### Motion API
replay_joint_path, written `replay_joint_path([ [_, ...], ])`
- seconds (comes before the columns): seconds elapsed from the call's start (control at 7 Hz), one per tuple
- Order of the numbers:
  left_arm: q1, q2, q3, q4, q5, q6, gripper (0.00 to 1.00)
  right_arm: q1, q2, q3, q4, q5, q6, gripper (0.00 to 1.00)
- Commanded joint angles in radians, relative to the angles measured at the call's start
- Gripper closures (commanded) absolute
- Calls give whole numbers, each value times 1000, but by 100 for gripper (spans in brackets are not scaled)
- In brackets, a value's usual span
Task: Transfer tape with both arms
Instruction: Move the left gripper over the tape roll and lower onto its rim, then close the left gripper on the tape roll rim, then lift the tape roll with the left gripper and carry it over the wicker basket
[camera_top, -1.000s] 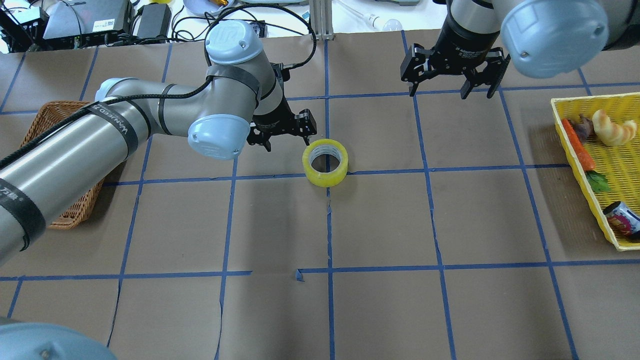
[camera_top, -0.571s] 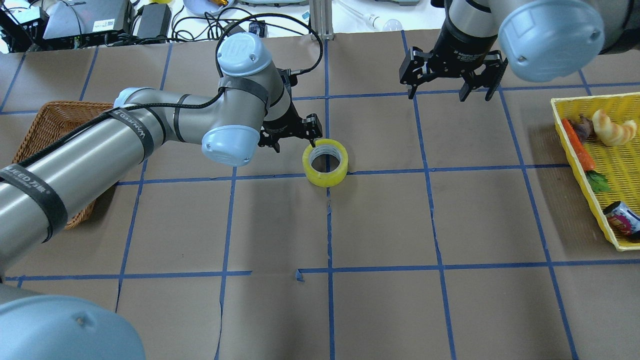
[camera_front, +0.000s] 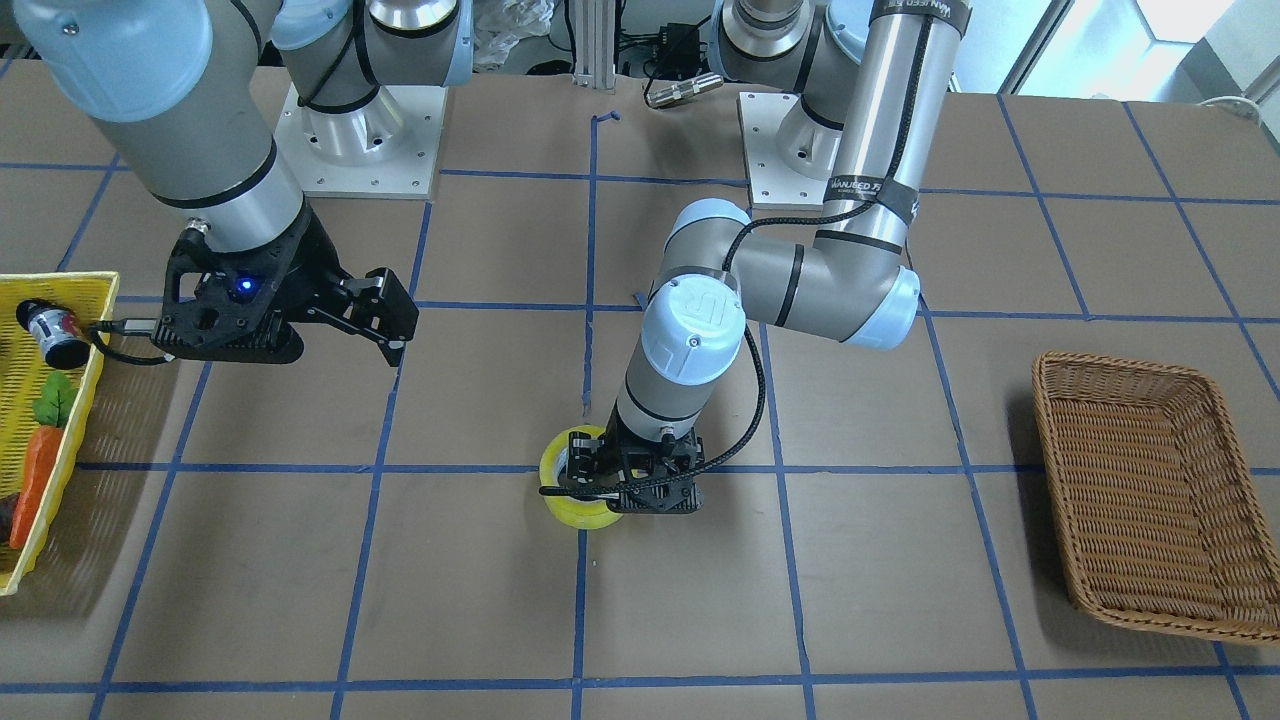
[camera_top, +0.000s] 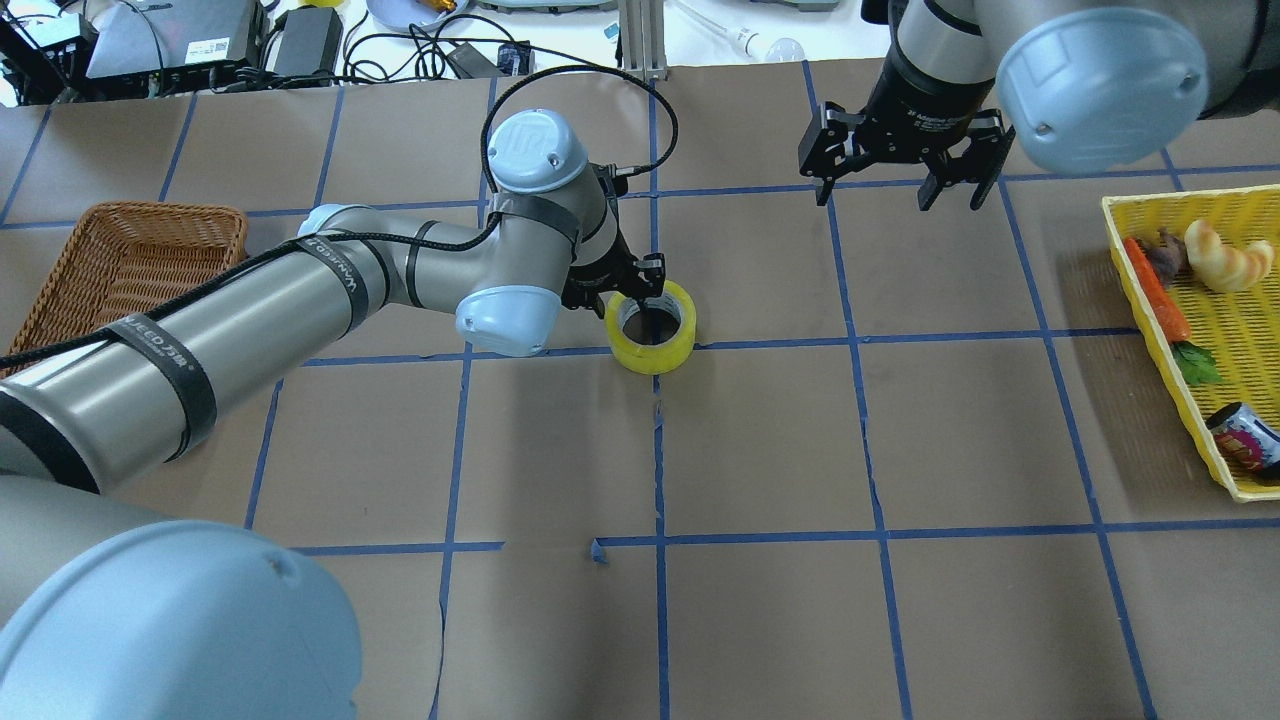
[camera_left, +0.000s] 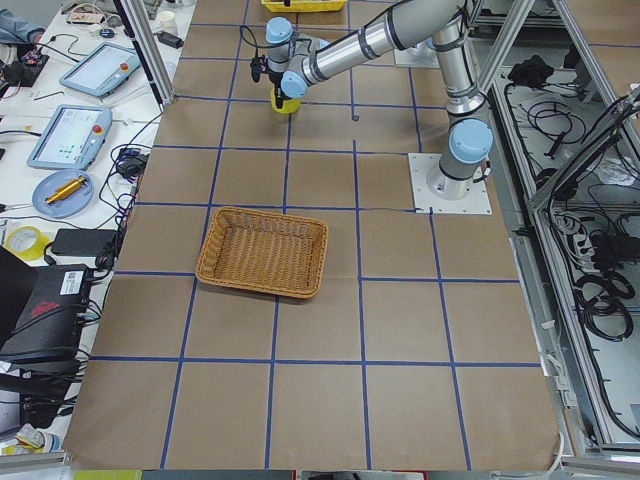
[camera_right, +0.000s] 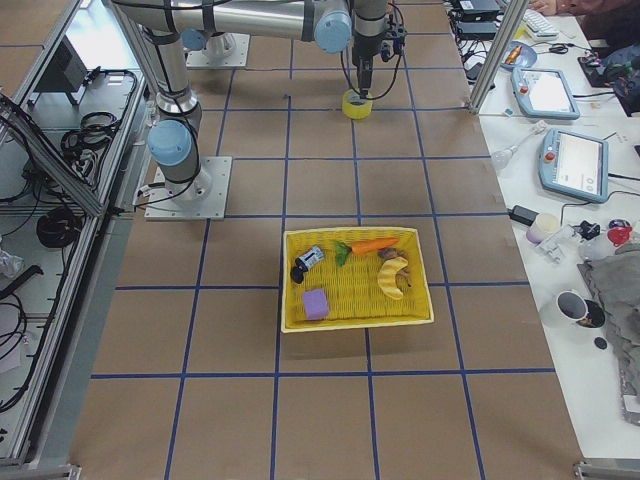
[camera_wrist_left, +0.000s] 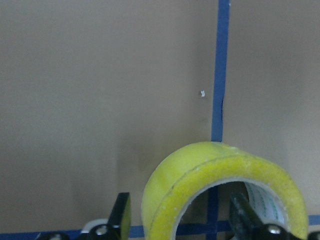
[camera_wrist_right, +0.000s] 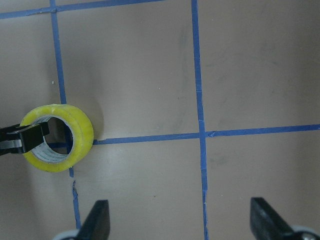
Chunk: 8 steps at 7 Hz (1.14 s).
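The yellow tape roll (camera_top: 652, 340) lies flat on the brown paper at a crossing of blue lines. It also shows in the front view (camera_front: 575, 512) and the right wrist view (camera_wrist_right: 57, 137). My left gripper (camera_top: 628, 295) is open and down over the roll's left wall. In the left wrist view one finger (camera_wrist_left: 245, 216) is inside the core and the other (camera_wrist_left: 121, 214) outside the tape (camera_wrist_left: 200, 170), with a gap. My right gripper (camera_top: 898, 180) is open and empty, hovering far back right of the roll, also in the front view (camera_front: 390, 320).
A brown wicker basket (camera_top: 130, 240) sits at the left edge, also in the front view (camera_front: 1150, 490). A yellow tray (camera_top: 1190, 193) with a carrot, a can and other items sits at the right edge. Cables and devices line the table's far edge.
My left arm has swung right and lowered. Its gripper, earlier just left of the roll, now straddles the roll's wall. The roll and the right gripper have barely moved.
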<state>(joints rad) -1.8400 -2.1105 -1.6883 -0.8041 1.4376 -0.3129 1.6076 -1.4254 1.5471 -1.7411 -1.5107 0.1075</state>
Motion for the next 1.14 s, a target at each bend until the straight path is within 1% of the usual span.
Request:
replay_joint_path([
  [0.0,2,1,5,0,6,15,96,0,-1,1,-2,-2,0,0],
  [0.14,4,13,4,-7,14,34,97,0,-1,2,-2,-3,0,0],
  [0.29,36,44,12,-51,17,69,99,0,-3,10,-2,-2,0,0],
  [0.43,104,107,34,-155,15,83,99,0,-10,30,-3,0,1,0],
  [0.57,198,156,80,-314,15,220,99,0,-15,40,-11,-2,3,0],
  [0.71,306,190,116,-421,18,353,99,0,-15,44,-20,-3,3,0],
  [0.86,411,213,122,-441,18,459,99,0,-15,44,-24,-5,4,0],
  [1.0,526,221,124,-449,52,641,99,-2,-15,44,-26,-6,6,0],
])
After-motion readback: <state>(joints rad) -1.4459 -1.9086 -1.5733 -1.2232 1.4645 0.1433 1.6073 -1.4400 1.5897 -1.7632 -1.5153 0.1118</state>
